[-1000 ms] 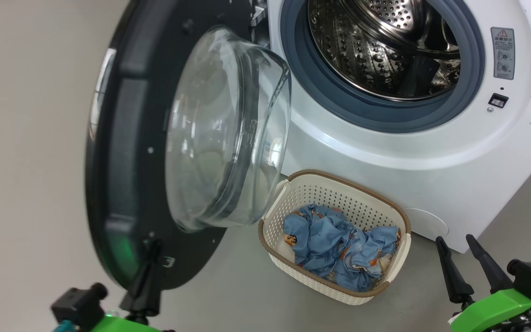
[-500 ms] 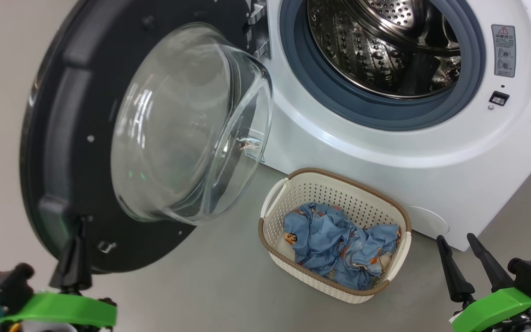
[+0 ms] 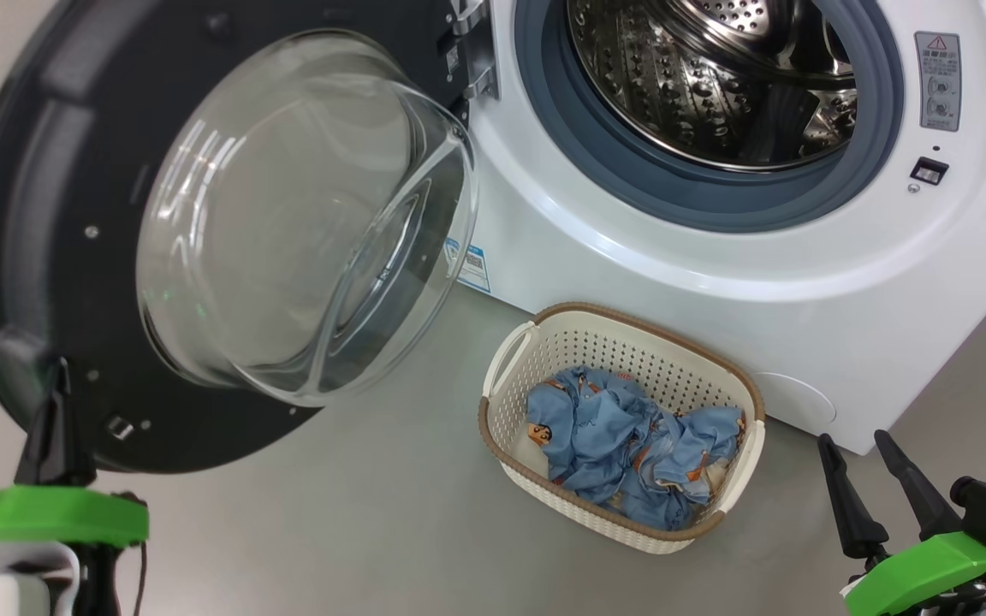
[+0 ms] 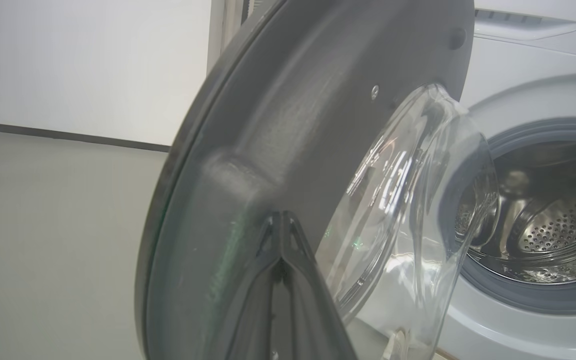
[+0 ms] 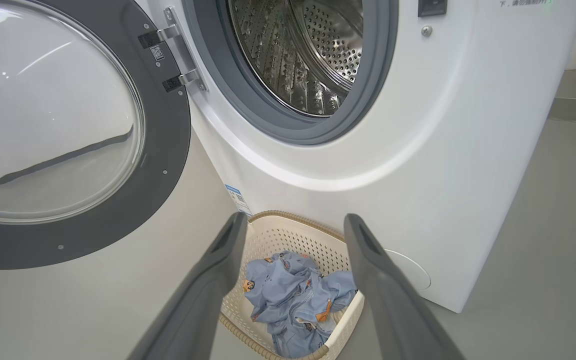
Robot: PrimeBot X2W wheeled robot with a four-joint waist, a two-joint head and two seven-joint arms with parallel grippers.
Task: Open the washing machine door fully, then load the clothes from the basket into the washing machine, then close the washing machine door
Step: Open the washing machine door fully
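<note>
Black-rimmed washing machine door (image 3: 288, 222) swung wide open, left gripper (image 3: 59, 376) fingers pressed together with tips at its lower rim, right gripper (image 3: 851, 438) spread apart and empty near the basket (image 3: 621, 312), blue clothes (image 3: 630, 445) heaped inside, floor just before the washing machine (image 3: 715, 282)

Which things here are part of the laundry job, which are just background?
Job: round black-rimmed glass door; white front-loading washing machine; cream perforated plastic basket; light-blue printed clothes.
Background: grey warning sticker; small blue label sticker.
</note>
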